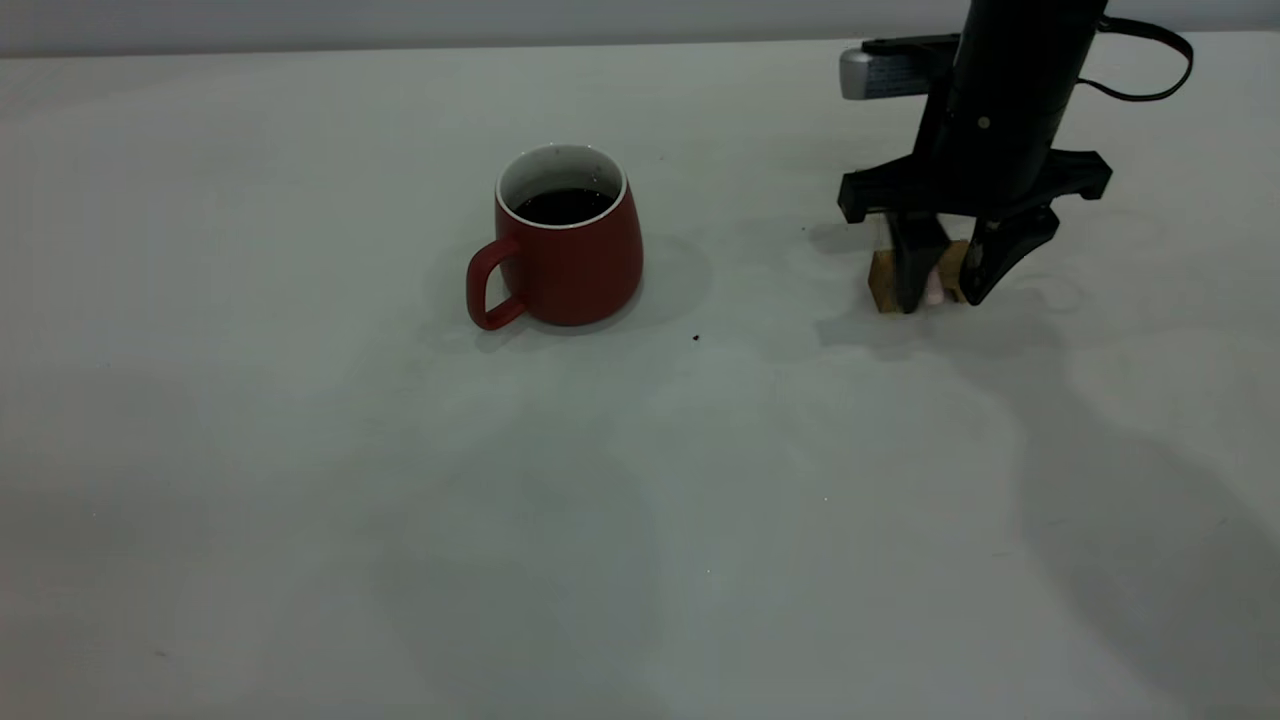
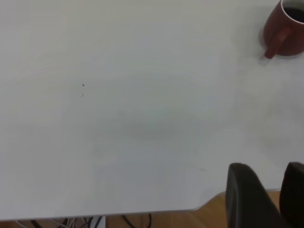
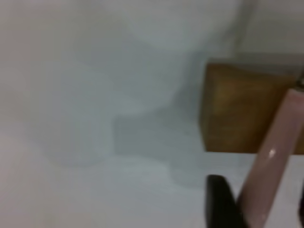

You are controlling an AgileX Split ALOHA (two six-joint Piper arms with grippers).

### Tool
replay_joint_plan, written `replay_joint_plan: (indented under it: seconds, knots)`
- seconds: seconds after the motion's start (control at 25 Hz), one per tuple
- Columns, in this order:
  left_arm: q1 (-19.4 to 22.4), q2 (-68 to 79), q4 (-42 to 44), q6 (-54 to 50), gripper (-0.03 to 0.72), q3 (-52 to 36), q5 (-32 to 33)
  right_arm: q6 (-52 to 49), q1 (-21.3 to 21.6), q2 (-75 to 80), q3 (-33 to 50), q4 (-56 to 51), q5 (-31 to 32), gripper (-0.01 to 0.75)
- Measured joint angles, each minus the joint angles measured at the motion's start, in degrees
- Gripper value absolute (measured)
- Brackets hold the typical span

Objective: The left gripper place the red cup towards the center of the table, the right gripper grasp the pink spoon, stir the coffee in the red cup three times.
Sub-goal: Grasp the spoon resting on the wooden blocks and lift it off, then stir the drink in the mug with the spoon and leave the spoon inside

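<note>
The red cup (image 1: 575,260) stands upright near the middle of the table (image 1: 300,450), its handle turned to the front left, with dark coffee (image 1: 565,205) inside. My right gripper (image 1: 942,300) reaches straight down at the right onto a small wooden block (image 1: 882,280). The pink spoon (image 1: 935,290) leans on that block, and its handle (image 3: 273,161) passes between the fingers. One finger (image 3: 221,204) touches it; a narrow gap shows on the other side. My left gripper (image 2: 281,194) hangs open and holds nothing over the table's edge, far from the cup (image 2: 285,31).
The wooden block (image 3: 237,109) is the spoon's rest. A tiny dark speck (image 1: 696,338) lies between cup and block. The table's rounded corner (image 2: 209,202) and wooden floor show under the left gripper. A black cable (image 1: 1160,60) loops off the right arm.
</note>
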State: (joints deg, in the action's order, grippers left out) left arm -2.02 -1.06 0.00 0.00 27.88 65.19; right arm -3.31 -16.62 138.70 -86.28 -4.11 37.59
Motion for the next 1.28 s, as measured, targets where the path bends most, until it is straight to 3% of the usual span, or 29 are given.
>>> replay_joint_plan:
  seconds: [0.16, 0.44, 0.64, 0.84, 1.08, 1.28]
  knots:
    - [0.0, 0.0, 0.0, 0.0, 0.247, 0.0, 0.0, -3.9, 0.0, -1.1, 0.0, 5.0, 1.3, 0.137]
    - [0.0, 0.0, 0.0, 0.0, 0.247, 0.0, 0.0, -4.7, 0.0, -13.2, -4.0, 2.0, 10.8, 0.135]
    - [0.0, 0.0, 0.0, 0.0, 0.247, 0.0, 0.0, -6.4, -0.2, -18.3, -7.7, -19.3, 16.0, 0.135]
    - [0.0, 0.0, 0.0, 0.0, 0.247, 0.0, 0.0, -16.9, -1.2, -18.2, -7.7, -44.0, 16.1, 0.135]
    - [0.0, 0.0, 0.0, 0.0, 0.247, 0.0, 0.0, -41.4, -4.2, -15.8, -7.7, -67.4, 12.2, 0.135]
    - [0.0, 0.0, 0.0, 0.0, 0.247, 0.0, 0.0, -45.6, -7.3, -11.8, -7.7, -79.2, 7.4, 0.135]
